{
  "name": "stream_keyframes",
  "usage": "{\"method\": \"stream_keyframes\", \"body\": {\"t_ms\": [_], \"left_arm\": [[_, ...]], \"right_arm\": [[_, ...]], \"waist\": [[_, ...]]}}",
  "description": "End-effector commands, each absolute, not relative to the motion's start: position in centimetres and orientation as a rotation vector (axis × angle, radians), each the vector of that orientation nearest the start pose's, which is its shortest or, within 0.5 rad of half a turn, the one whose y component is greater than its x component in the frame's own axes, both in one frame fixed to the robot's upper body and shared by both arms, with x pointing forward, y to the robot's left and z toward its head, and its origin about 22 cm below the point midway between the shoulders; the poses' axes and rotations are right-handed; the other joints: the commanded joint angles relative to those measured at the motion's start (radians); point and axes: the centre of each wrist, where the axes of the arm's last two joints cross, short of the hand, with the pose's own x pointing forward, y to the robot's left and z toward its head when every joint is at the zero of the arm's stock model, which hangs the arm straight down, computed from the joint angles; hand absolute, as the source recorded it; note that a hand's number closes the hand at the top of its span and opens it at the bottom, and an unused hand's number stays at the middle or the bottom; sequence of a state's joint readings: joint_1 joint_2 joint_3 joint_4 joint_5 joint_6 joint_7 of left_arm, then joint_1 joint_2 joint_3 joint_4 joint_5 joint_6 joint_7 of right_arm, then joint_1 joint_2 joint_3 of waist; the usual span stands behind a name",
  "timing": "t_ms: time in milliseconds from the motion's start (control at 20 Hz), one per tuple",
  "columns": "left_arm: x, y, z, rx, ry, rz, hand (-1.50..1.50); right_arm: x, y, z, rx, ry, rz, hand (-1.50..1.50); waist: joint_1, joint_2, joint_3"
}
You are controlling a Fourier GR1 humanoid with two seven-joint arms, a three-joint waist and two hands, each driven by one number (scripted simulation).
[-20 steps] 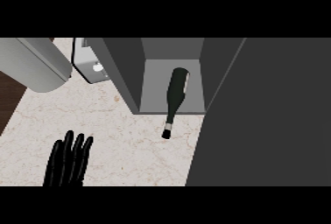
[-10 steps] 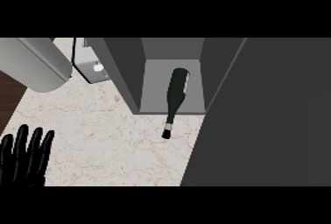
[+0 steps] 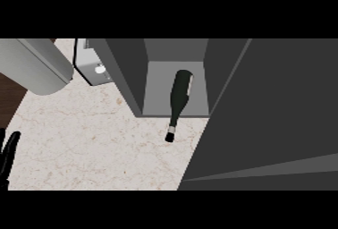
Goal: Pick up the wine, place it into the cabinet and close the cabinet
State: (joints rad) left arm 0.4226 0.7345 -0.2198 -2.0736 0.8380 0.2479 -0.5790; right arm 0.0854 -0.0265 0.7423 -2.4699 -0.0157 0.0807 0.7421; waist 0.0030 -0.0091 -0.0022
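Head view, steeply down onto a pale marbled stone desk (image 3: 86, 143). Shows a slim dark green glass wine bottle (image 3: 179, 96) lying on its side, held by nothing. Rests with the wide body on the lighter grey floor inside the open dark grey box-shaped cabinet (image 3: 128, 76), base toward the back, a narrow pale label along its right side. Reaches with the long thin neck out past the front edge, ending in a black cap over the desk. Stands open at the right, a large flat dark grey cabinet door (image 3: 277, 112). At the left edge, only a sliver of the black left hand (image 3: 10, 150): fingers straight, released, grasping nothing, well apart from the bottle.
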Motion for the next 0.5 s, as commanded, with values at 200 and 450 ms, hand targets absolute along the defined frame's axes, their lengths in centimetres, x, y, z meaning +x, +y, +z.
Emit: {"method": "stream_keyframes", "body": {"t_ms": [200, 450], "left_arm": [[15.2, 33.5, 8.8, -0.152, -1.984, 0.172, -1.50], [14.5, 32.5, 9.5, -0.210, -1.957, 0.166, -1.50]], "right_arm": [[8.6, -10.2, 19.3, 0.738, -1.657, 0.643, 1.50], [9.1, -8.0, 18.4, 0.695, -1.688, 0.653, 1.50]], "waist": [[-0.001, 0.001, -0.002], [0.009, -0.002, -0.002]]}}
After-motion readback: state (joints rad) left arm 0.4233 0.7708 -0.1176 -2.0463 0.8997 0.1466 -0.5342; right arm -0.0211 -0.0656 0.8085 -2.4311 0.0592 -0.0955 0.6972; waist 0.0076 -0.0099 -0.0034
